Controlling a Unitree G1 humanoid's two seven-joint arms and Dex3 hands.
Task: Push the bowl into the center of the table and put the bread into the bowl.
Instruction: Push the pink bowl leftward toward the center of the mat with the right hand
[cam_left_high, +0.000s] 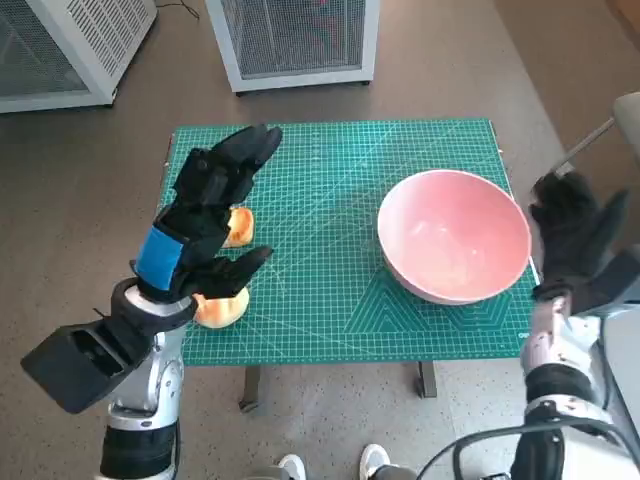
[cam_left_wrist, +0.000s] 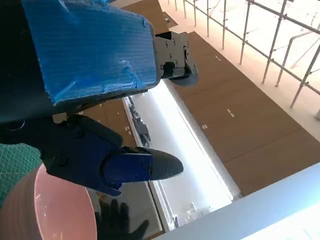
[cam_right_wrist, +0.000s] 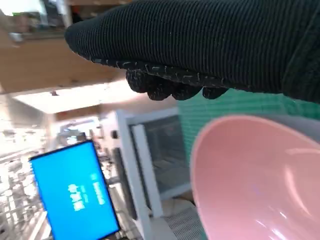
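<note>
**Bowl at the table's right side, bread beneath the left hand**

The pink bowl (cam_left_high: 455, 235) stood on the green cutting mat (cam_left_high: 330, 200), toward the table's right edge and just beside the right hand (cam_left_high: 575, 225), on its inner side. Whether the glove touched the rim could not be determined from the head view. The right hand was raised at the table's edge with its fingers spread, holding nothing. In the right wrist view the glove (cam_right_wrist: 200, 45) lay above the bowl (cam_right_wrist: 260, 180), whose inside was bare.

The left hand (cam_left_high: 205, 215) hovered over the left part of the mat, fingers extended and apart, with nothing in its hold. The bread showed in two places beneath it: one piece (cam_left_high: 238, 226) just beside the palm, and a second (cam_left_high: 220, 308) under the thumb side, near the front edge of the mat. Both rested on the mat, well apart from the bowl. Contact between the hand and either piece could not be confirmed.

The left wrist view showed the blue-taped back (cam_left_wrist: 95, 45), one dark finger (cam_left_wrist: 125, 165), and part of the bowl's rim (cam_left_wrist: 60, 200).

Two white mesh-fronted cabinets (cam_left_high: 295, 40) stood on the floor beyond the table.
</note>
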